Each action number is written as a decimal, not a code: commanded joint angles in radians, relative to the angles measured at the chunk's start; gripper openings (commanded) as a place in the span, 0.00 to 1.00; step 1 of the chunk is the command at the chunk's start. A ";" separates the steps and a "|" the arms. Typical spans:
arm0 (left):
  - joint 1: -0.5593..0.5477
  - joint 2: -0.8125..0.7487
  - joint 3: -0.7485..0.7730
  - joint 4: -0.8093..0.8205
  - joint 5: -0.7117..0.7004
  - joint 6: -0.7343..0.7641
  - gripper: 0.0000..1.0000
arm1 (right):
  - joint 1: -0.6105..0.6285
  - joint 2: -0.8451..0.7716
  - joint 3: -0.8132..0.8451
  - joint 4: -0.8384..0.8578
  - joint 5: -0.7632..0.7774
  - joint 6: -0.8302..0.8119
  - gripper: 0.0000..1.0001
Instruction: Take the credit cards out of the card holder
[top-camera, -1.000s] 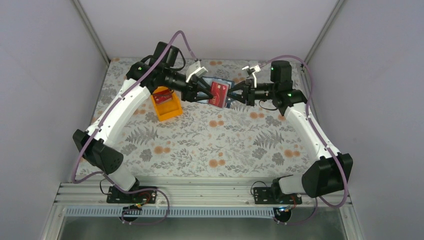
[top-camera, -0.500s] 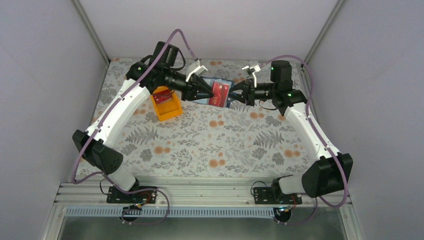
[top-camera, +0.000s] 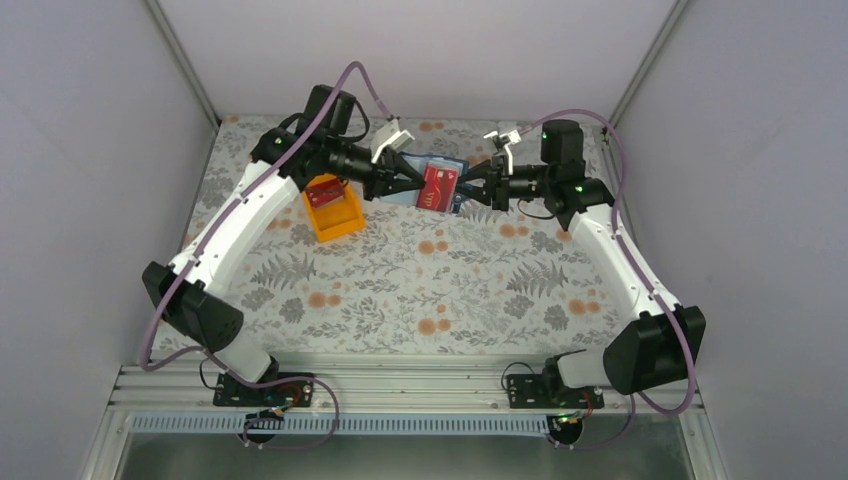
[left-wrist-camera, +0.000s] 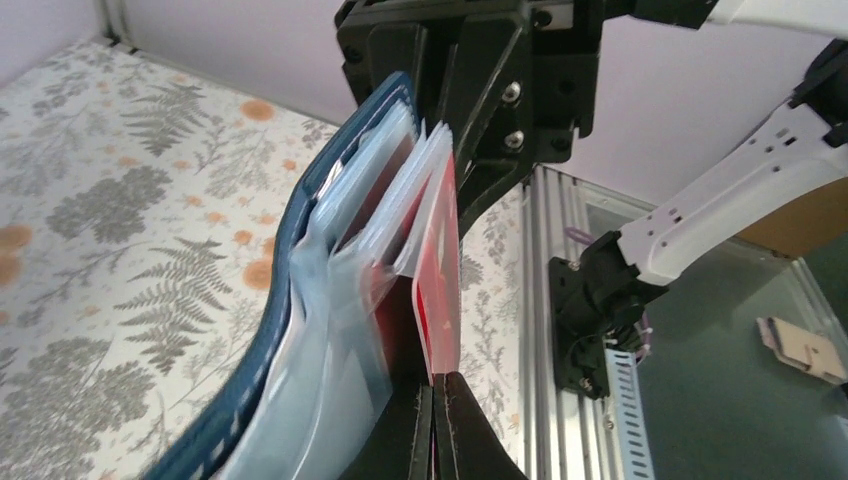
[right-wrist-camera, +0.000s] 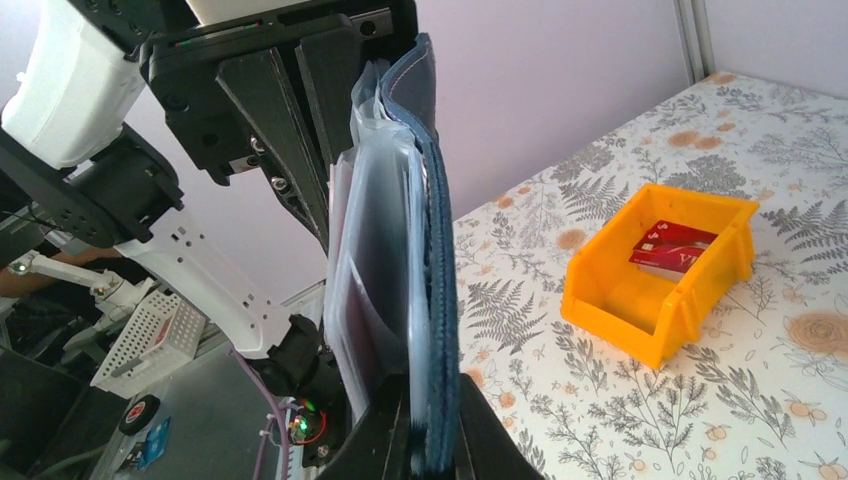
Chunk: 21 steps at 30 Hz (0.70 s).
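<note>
One red credit card (left-wrist-camera: 441, 262) is part-way out of the card holder (right-wrist-camera: 436, 250), so the step in hand looks like the extraction itself. The blue holder hangs open in the air above the far edge of the worktop (top-camera: 420, 290), about midway along it. On one edge of it the right jaws are pressed together, gripping the blue cover and its clear sleeves. Opposite them, the left jaws are almost closed, pinching the card's free edge while its other end sits in a pocket. Another red card (right-wrist-camera: 676, 246) lies in the orange tray (top-camera: 338, 222) toward the far-left corner. The next move, I judge, calls for a straight pull along the pocket while the holder is held firm. A slanted pull could bend the card or drag the holder loose.
</note>
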 joint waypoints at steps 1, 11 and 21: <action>0.027 -0.074 -0.076 0.094 -0.056 0.000 0.03 | 0.010 -0.008 0.025 -0.021 0.015 -0.038 0.04; 0.076 -0.098 -0.067 0.020 0.010 0.078 0.02 | 0.007 0.002 0.041 -0.050 0.002 -0.057 0.04; 0.064 -0.066 -0.077 0.101 0.027 -0.017 0.02 | 0.025 0.017 0.033 -0.060 -0.066 -0.077 0.08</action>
